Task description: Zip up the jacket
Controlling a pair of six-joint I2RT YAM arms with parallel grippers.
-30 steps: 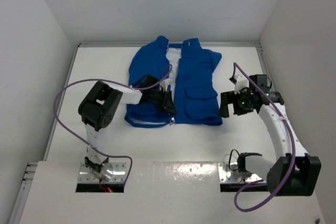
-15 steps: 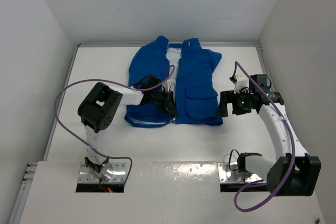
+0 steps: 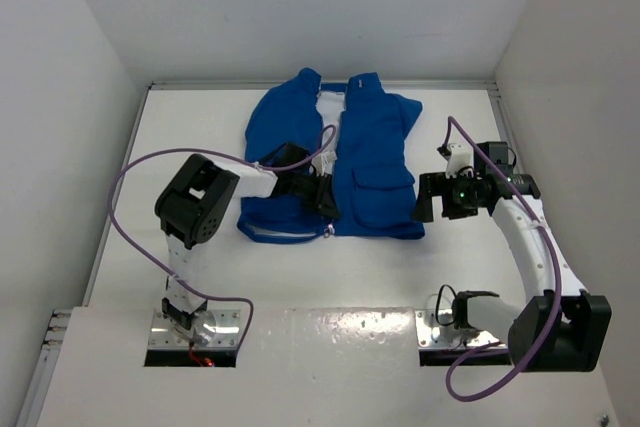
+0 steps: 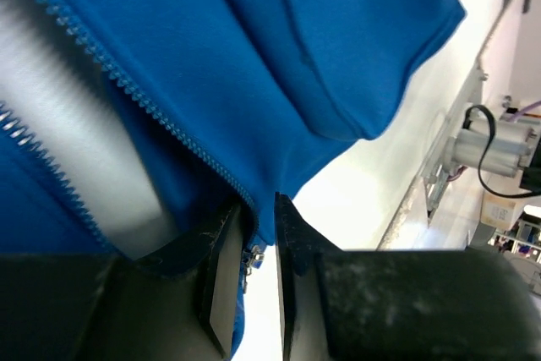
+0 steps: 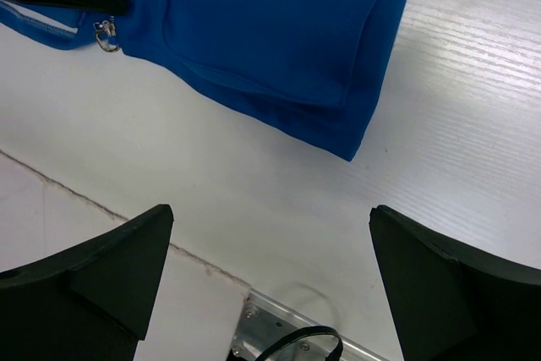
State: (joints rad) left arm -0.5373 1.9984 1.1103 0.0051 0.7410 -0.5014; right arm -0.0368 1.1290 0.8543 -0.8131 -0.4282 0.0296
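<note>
Jacket (image 3: 372, 162) flat on desk (image 3: 330, 277), front open, collar at far side | left hand (image 4: 259, 217) slightly open at hem by zipper (image 4: 161, 116) bottom | right hand (image 3: 430, 199) spread wide, over desk just beside jacket's near right corner

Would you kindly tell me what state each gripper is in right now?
Left gripper: slightly open at the jacket's bottom edge, beside the zipper.
Right gripper: wide open, holding nothing.
</note>
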